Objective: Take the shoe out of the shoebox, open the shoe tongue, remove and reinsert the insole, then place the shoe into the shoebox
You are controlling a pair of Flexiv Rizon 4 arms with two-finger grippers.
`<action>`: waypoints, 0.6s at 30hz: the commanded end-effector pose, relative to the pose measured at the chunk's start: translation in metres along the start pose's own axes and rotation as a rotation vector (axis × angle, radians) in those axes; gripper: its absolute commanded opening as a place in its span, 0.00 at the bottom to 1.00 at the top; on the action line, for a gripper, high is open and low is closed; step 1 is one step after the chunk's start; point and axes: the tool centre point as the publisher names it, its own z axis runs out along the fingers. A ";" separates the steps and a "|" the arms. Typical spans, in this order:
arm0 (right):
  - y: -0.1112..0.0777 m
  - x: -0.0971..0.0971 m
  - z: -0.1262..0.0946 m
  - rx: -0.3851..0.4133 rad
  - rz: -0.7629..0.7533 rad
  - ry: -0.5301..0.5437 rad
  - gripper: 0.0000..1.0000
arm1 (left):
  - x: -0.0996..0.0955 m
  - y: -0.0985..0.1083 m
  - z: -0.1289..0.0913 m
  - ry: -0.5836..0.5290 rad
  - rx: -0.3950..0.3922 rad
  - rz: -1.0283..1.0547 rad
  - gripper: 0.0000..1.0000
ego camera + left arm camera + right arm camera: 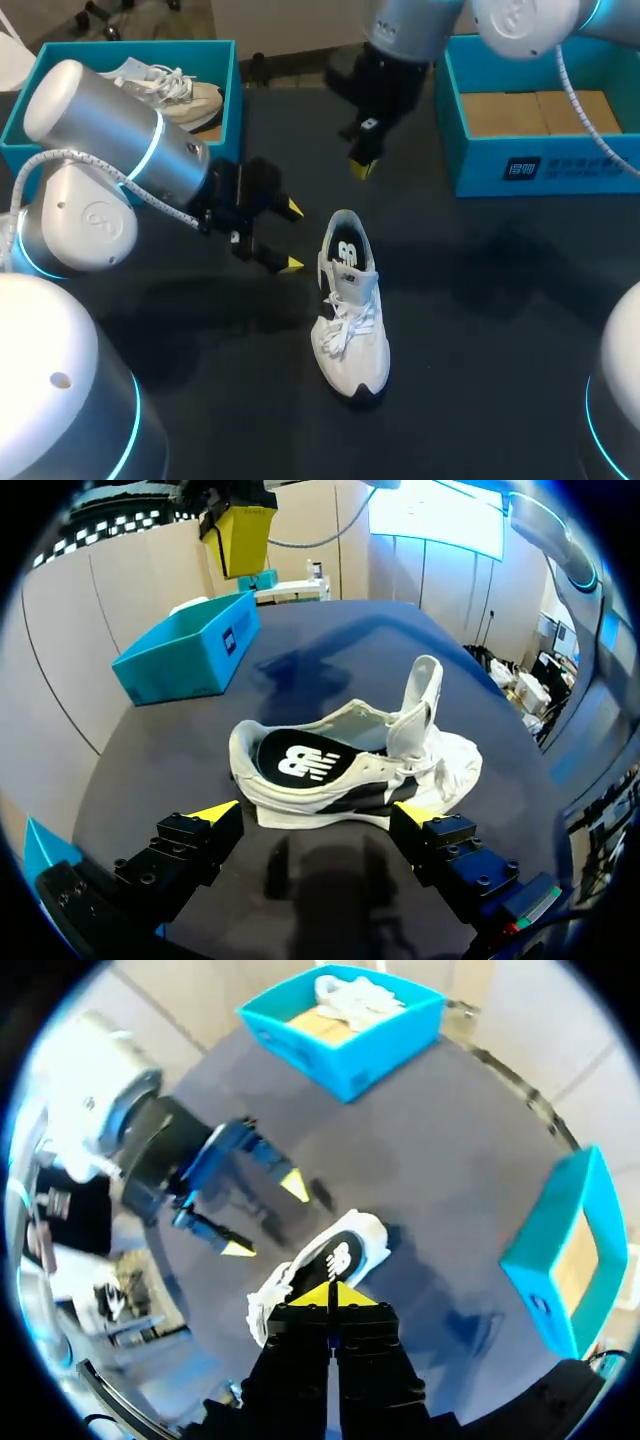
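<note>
The white shoe [350, 305] stands on its sole on the dark bench, well apart from the blue shoebox [540, 168]. The left end effector [291, 236] gapes wide beside its heel, holding nothing; the right end effector [362, 167] hangs above, fingers pressed together, holding nothing

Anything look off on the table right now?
Nothing is spilled or damaged. The white lace-up sneaker stands upright on the dark table, with its tongue pulled up and its laces loose. The black insole sits inside. That fits a shoe in mid-task, so it isn't odd.
</note>
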 end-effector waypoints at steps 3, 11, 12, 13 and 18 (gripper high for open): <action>-0.018 0.005 0.001 -0.078 0.182 -0.106 0.00 | 0.000 0.007 -0.027 0.030 0.007 -0.029 1.00; -0.025 0.017 0.022 -0.078 0.276 -0.139 0.00 | -0.014 0.018 -0.063 0.029 0.025 -0.098 1.00; -0.026 0.017 0.024 -0.086 0.281 -0.134 0.00 | -0.017 0.019 -0.067 0.029 0.024 -0.100 1.00; -0.027 0.019 0.026 -0.085 0.285 -0.132 0.00 | -0.018 0.020 -0.071 0.028 0.013 -0.105 1.00; -0.029 0.025 0.043 -0.065 0.314 -0.126 0.00 | -0.021 0.022 -0.084 0.052 -0.054 -0.084 1.00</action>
